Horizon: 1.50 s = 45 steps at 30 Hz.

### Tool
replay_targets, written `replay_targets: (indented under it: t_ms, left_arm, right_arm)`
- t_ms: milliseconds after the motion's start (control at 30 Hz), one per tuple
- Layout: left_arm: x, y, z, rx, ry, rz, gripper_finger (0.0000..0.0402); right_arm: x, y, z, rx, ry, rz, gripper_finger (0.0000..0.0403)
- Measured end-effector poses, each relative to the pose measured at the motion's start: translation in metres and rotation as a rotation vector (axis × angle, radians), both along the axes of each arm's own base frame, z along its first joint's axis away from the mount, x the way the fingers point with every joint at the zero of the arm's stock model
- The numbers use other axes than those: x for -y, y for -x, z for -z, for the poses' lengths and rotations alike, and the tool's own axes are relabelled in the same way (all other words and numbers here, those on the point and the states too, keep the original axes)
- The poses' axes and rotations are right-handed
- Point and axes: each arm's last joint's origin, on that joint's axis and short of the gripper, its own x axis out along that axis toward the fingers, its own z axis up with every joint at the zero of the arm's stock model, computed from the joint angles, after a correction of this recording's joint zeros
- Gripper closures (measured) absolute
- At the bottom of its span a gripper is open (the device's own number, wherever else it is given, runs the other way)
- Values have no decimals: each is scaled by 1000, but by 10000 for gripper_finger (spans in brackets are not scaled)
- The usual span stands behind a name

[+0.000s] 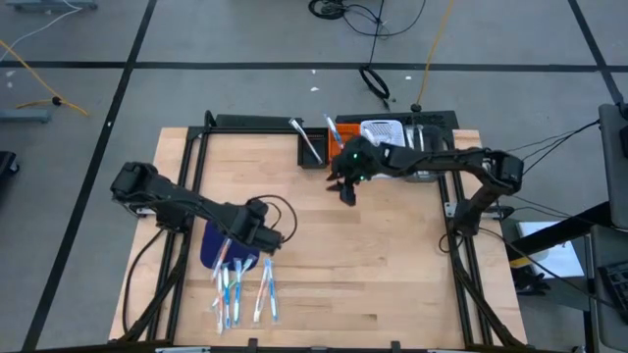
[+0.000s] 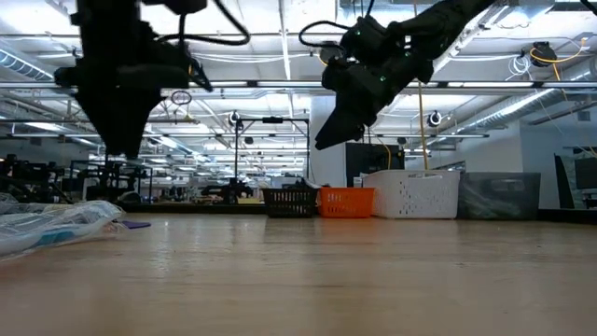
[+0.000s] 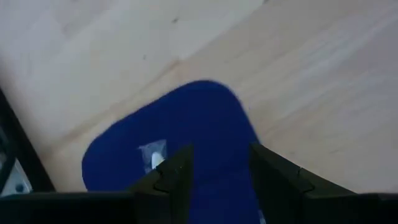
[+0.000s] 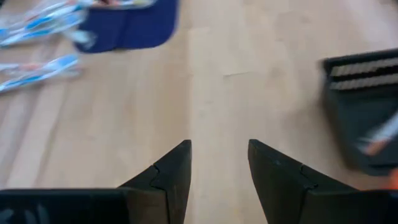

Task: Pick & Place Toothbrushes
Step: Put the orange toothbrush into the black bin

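Several toothbrushes [image 1: 240, 289] lie loose on the wooden table near its front edge, partly on the dark blue mat [image 1: 211, 245]. My left gripper [image 1: 247, 233] hangs over the mat [image 3: 186, 130], pointing steeply down, open, with nothing between its fingers [image 3: 217, 152]. A whitish toothbrush end [image 3: 153, 157] shows on the mat beside one finger. My right gripper [image 1: 345, 189] is open and empty [image 4: 219, 144] above bare table, just in front of the black bin [image 1: 314, 147]. In the right wrist view the toothbrushes [image 4: 40, 68] lie at the upper left.
Along the far edge stand the black bin [image 4: 364, 112] with a toothbrush [image 1: 306, 137] in it, an orange bin [image 1: 343, 130] and a white bin [image 1: 383, 130]. Black frame rails [image 1: 186, 196] run along the table's sides. Bare wood lies between the two grippers.
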Motion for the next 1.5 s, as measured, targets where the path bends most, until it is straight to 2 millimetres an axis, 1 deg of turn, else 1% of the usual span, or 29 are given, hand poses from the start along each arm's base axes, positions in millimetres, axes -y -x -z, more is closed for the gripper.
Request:
replay_targets:
  t_ms: [233, 367, 533, 800, 1033, 1200, 1300, 1367, 1467, 1500]
  left_arm:
    - [10, 19, 21, -75, 38, -97, 250]
    - [12, 27, 29, -108, 54, -158, 250]
    - [13, 34, 37, -153, 81, -202, 250]
    - [13, 48, 52, -213, 91, -253, 250]
    - [14, 46, 65, -141, 140, -218, 250]
    - [13, 48, 67, -144, 137, -222, 252]
    - [13, 48, 67, -144, 137, -222, 280]
    - [13, 48, 67, -144, 137, -222, 315]
    - [13, 48, 67, -147, 142, -219, 379]
    - [13, 48, 67, -150, 148, -221, 390]
  right_arm:
    - [-34, -9, 0, -2, 1, -103, 250]
    - [-45, -12, 0, 1, 6, -136, 250]
    - [-49, -12, 0, -1, 3, -146, 250]
    - [-50, -13, 0, 0, 3, -147, 250]
    - [-49, -12, 0, 0, 4, -148, 250]
    - [-49, -12, 0, 0, 8, -151, 250]
    - [-49, -13, 0, 1, 9, -151, 250]
    - [-49, -13, 0, 3, 9, -151, 250]
    - [-49, -13, -1, 13, 12, -151, 250]
    - [-49, -13, -1, 16, 13, -151, 250]
